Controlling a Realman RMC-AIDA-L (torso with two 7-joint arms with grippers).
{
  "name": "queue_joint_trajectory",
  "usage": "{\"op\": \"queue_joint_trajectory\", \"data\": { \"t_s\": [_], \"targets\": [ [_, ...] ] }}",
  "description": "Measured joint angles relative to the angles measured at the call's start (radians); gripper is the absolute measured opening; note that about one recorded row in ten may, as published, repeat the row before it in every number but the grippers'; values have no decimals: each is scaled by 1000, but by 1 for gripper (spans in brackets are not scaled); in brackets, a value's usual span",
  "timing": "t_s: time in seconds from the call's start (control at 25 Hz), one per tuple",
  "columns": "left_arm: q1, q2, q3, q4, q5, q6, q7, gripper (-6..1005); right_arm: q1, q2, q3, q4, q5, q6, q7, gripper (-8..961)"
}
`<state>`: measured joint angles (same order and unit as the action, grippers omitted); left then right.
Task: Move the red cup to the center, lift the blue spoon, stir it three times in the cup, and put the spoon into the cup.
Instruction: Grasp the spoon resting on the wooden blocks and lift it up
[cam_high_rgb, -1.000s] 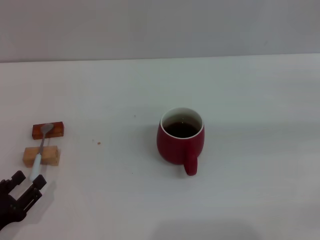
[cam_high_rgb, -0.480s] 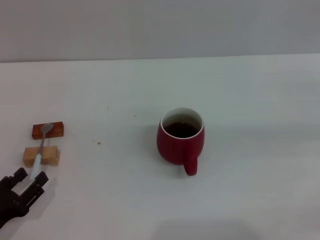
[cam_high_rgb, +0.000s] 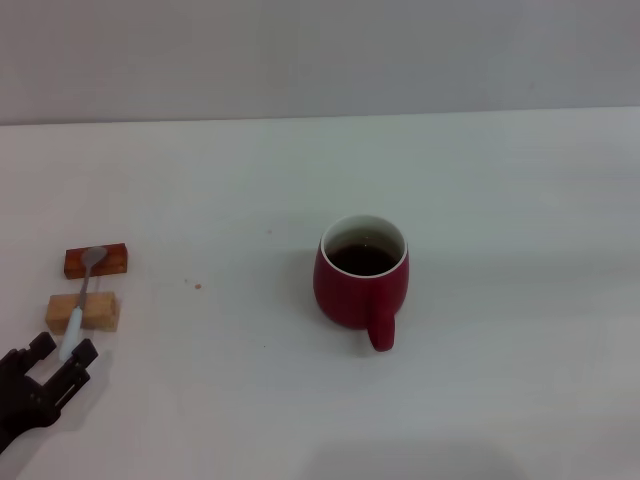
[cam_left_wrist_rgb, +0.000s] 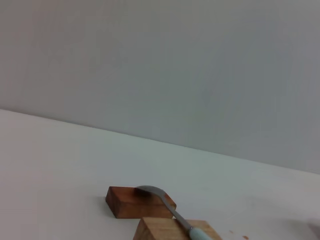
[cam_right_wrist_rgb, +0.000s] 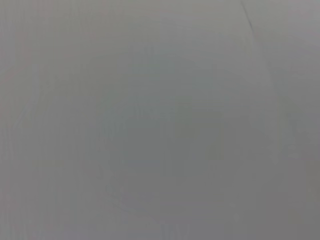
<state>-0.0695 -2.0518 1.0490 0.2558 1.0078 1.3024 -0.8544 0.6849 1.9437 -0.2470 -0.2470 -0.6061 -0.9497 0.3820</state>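
The red cup (cam_high_rgb: 360, 285) stands near the middle of the white table (cam_high_rgb: 500, 200), with dark liquid inside and its handle pointing toward me. The blue spoon (cam_high_rgb: 78, 308) lies at the far left across two small wooden blocks, its grey bowl on the dark block (cam_high_rgb: 112, 262) and its pale handle over the light block (cam_high_rgb: 102, 312). My left gripper (cam_high_rgb: 63, 348) is open at the near end of the spoon's handle, one finger on each side of its tip. The left wrist view shows the spoon (cam_left_wrist_rgb: 167, 206) on both blocks. The right gripper is out of view.
A tiny reddish speck (cam_high_rgb: 198, 286) lies on the table between the blocks and the cup. A grey wall (cam_high_rgb: 320, 50) rises behind the table's far edge. The right wrist view shows only a plain grey surface.
My left gripper has crept a little forward toward the spoon's handle end. The cup and spoon have not moved.
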Motion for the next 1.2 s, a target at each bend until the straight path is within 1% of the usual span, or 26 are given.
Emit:
{"op": "queue_joint_trajectory", "data": {
  "t_s": [0.32,0.6,0.64,0.8,0.88,1.2],
  "targets": [
    [-3,-1,-6,-5,-3,-16,-3,647,0,0,0,0,0,0,0,483],
    [-3,-3,-13,-5,-9,-32,-3,438,1,0,0,0,0,0,0,482],
    [-3,-3,-30,-4,-10,-35,-2,409,1,0,0,0,0,0,0,482],
    [-3,-4,-49,-5,-10,-31,2,290,1,0,0,0,0,1,0,482],
    [-3,-4,-49,-1,-9,-26,1,142,1,0,0,0,0,3,0,482],
    [-21,-1,-51,2,-6,-24,7,139,1,0,0,1,0,7,0,482]
  ]
}}
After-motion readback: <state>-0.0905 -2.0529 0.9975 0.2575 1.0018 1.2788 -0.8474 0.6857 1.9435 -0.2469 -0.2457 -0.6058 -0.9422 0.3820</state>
